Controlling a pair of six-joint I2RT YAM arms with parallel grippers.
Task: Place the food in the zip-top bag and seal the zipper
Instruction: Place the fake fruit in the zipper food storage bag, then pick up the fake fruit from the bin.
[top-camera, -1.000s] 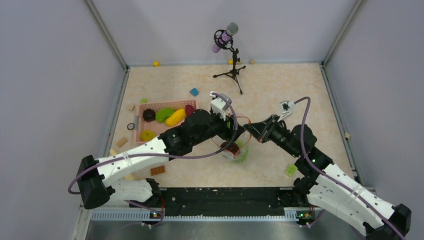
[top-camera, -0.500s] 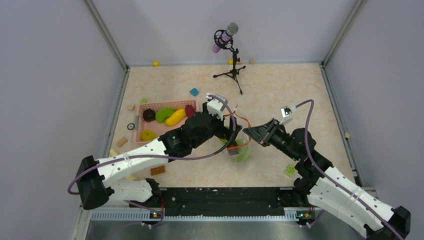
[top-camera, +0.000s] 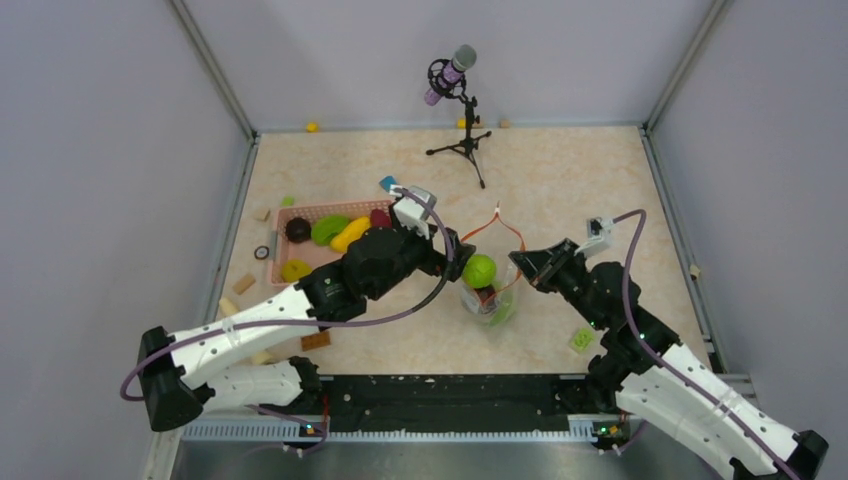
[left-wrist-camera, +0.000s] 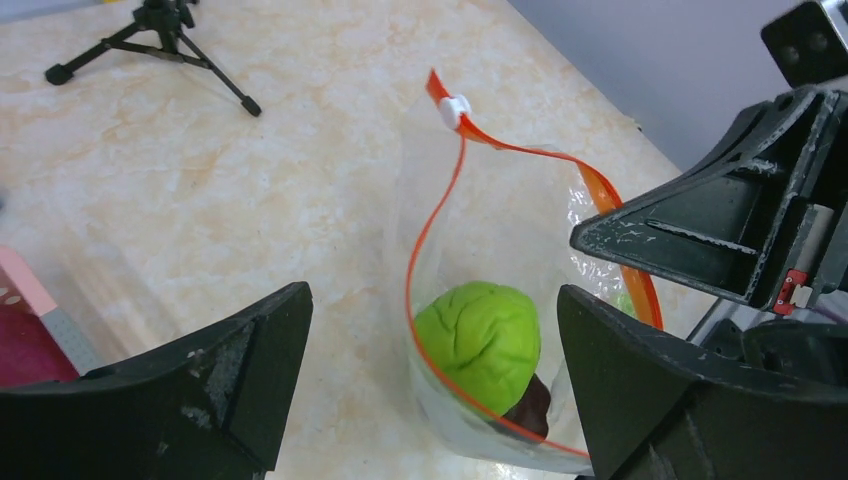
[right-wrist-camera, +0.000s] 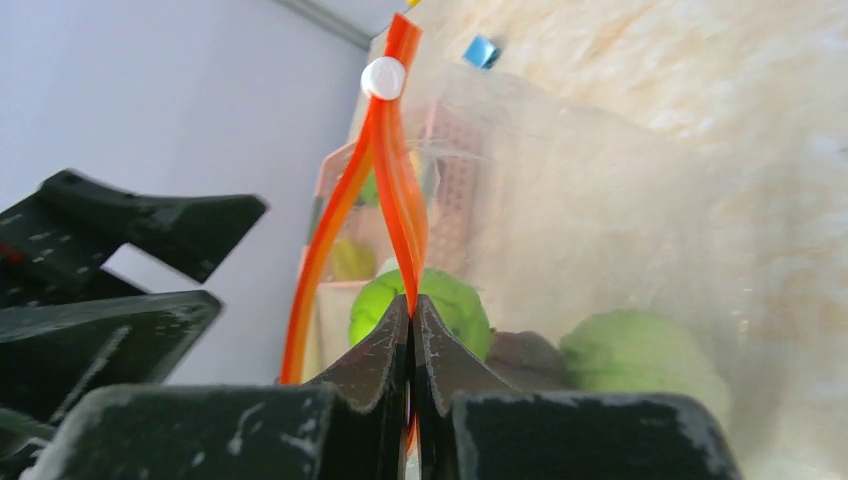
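Since a second ago the left end effector (top-camera: 448, 258) has backed out of the zip-top bag (top-camera: 492, 300) toward the pink basket (top-camera: 322, 211). Its jaws are spread wide and hold nothing. A bright green piece (left-wrist-camera: 478, 335) now sits in the bag, on top of a dark piece (left-wrist-camera: 530, 405). The bag stands on the counter (top-camera: 560, 170), mouth up, between the two arms. The right arm has shifted right, forearm low. The right end effector (right-wrist-camera: 411, 312) stays pinched on the zipper (right-wrist-camera: 398, 180).
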